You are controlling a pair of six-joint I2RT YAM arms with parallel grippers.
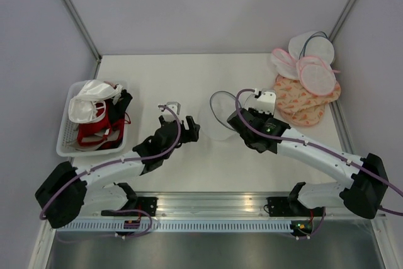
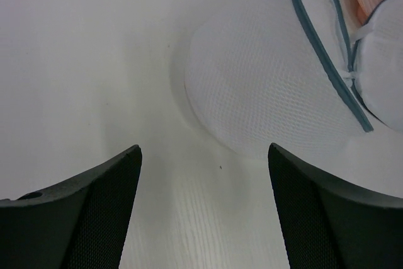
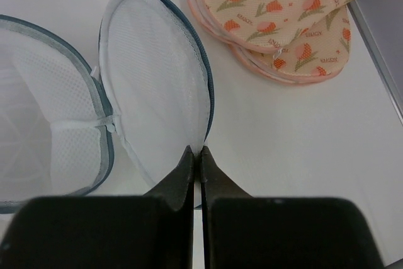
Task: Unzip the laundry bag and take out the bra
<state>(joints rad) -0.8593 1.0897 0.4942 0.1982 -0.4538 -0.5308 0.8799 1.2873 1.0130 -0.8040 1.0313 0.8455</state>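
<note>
The laundry bag [image 1: 218,118] of white mesh with a dark grey zipper rim lies unzipped at the table's middle. In the right wrist view its round lid [image 3: 157,74] stands open beside the bag's body [image 3: 44,111], where only white mesh shows. My right gripper [image 3: 196,152] is shut on the lid's edge by the zipper rim; in the top view it [image 1: 238,118] is at the bag's right side. My left gripper [image 1: 191,128] is open and empty just left of the bag. In the left wrist view its jaws [image 2: 204,152] stand wide apart over bare table, the bag [image 2: 271,80] ahead. No bra shows in the bag.
A white basket [image 1: 65,138] at the left holds white [image 1: 88,102] and red [image 1: 94,131] bras. Peach patterned bags [image 1: 308,97] and pink-rimmed white round bags [image 1: 315,75] are piled at the back right, also in the right wrist view [image 3: 283,17]. A metal rail [image 3: 385,42] edges the table's right.
</note>
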